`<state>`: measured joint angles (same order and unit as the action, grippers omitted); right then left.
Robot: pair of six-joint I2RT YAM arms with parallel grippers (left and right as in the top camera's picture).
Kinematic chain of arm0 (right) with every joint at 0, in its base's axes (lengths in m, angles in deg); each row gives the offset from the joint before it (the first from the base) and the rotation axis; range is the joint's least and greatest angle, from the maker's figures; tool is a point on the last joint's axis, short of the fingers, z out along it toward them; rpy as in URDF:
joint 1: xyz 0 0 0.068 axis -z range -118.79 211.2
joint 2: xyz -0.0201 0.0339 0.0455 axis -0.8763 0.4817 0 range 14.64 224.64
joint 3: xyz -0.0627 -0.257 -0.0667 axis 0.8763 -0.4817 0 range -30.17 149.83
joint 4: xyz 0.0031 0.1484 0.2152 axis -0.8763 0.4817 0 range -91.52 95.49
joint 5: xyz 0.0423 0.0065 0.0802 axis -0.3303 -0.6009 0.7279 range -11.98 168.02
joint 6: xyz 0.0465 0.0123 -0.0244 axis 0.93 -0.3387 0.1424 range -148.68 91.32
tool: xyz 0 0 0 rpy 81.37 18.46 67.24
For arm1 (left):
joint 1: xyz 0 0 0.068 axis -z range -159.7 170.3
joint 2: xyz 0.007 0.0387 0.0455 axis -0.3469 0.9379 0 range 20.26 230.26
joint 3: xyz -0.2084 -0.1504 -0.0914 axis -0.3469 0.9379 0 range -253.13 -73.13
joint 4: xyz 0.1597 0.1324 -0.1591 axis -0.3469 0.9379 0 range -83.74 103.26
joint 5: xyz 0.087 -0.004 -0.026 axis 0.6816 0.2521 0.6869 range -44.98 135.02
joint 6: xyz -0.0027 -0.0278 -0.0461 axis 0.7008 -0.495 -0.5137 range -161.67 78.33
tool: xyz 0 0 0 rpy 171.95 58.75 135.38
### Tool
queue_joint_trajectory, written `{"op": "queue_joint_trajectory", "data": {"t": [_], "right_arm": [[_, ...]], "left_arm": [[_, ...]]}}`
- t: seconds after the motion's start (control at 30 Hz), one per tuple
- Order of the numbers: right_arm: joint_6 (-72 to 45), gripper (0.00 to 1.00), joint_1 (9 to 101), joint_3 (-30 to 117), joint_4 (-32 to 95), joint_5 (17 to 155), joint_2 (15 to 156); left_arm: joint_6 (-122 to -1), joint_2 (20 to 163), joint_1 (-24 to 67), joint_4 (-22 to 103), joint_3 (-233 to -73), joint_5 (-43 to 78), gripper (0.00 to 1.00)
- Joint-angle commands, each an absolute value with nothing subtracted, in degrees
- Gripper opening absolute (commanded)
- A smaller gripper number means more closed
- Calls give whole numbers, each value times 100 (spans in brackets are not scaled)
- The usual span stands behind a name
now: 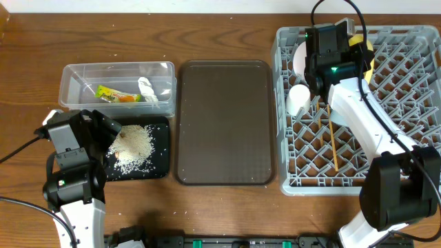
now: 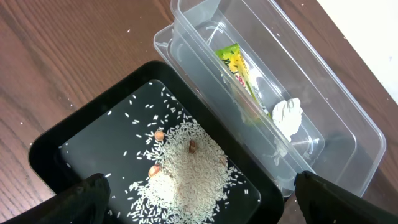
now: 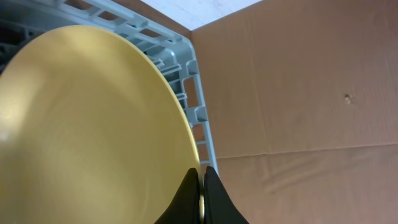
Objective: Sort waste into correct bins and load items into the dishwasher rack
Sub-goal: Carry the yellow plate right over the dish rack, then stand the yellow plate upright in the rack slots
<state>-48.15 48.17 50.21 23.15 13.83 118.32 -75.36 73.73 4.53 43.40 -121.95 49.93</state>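
My right gripper (image 3: 202, 186) is shut on the rim of the yellow plate (image 3: 93, 124), which stands on edge at the back of the grey dishwasher rack (image 1: 413, 138). A white bowl (image 1: 300, 58), a small white cup (image 1: 298, 98) and the chopsticks (image 1: 333, 145) are in the rack too. My left gripper (image 2: 199, 199) hangs open over the black tray (image 2: 93, 143), which holds a heap of rice scraps (image 2: 186, 171). In the clear tub (image 2: 348, 118) lie the yellow-green wrapper (image 2: 236, 68) and the white tissue (image 2: 288, 115).
A large dark brown serving tray (image 1: 224, 124) lies between the bins and the rack. A few brownish bits (image 2: 160, 134) sit among the rice. Brown cardboard (image 3: 311, 93) shows beyond the rack's corner in the right wrist view.
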Motion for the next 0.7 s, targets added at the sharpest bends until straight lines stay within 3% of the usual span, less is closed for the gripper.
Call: {"op": "queue_joint_trajectory", "data": {"t": [0.0,0.3,0.5,0.67], "right_arm": [[-4627,1,4935,5017,2311,1445,11882],[-4625,1,5009,5017,1946,1539,11880],[-4620,1,5011,5017,2287,2819,11886],[-4476,3,5062,5006,2184,2920,11893]], "left_arm": [[-7586,7375,418,4351,-12295,5065,98],[-7586,7375,418,4351,-12295,5065,98],[-7586,7375,418,4351,-12295,5063,98],[-7586,7375,418,4351,-12295,5065,98]]}}
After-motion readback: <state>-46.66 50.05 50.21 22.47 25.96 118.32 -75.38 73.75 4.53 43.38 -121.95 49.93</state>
